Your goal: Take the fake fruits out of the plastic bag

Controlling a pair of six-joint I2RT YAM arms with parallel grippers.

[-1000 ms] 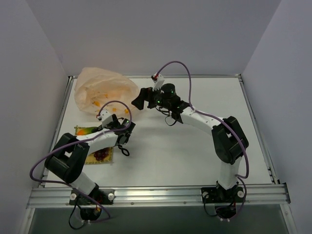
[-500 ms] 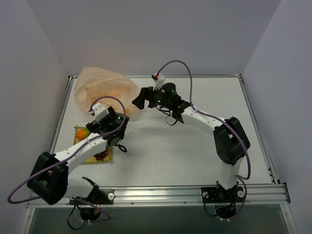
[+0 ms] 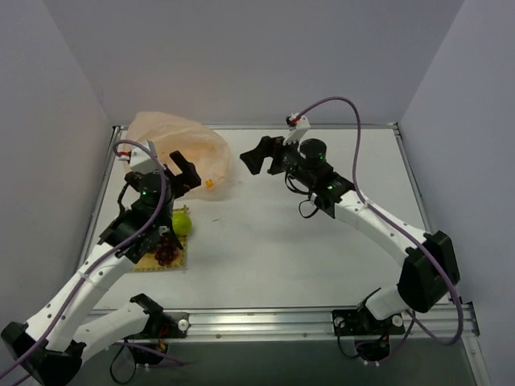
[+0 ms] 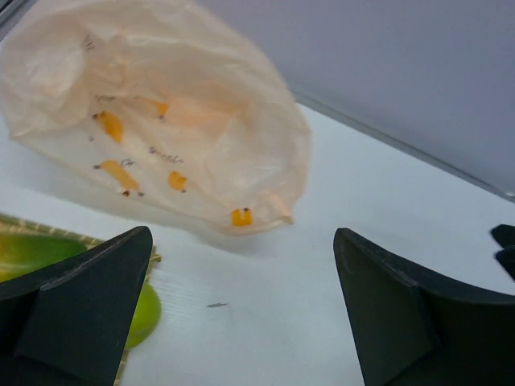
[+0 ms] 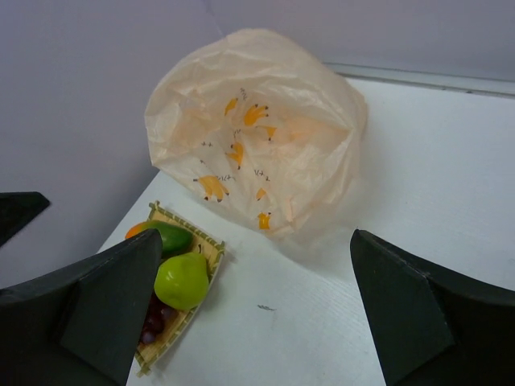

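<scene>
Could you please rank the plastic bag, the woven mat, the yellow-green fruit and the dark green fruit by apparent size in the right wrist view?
1. plastic bag
2. woven mat
3. yellow-green fruit
4. dark green fruit, partly hidden, so the two fruits' order is unsure.

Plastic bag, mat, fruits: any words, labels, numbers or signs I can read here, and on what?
None can be read. The plastic bag bears orange printed marks with tiny dark scribbles beside them, too small and blurred to read. Nothing shows on the fruits or mat.
</scene>
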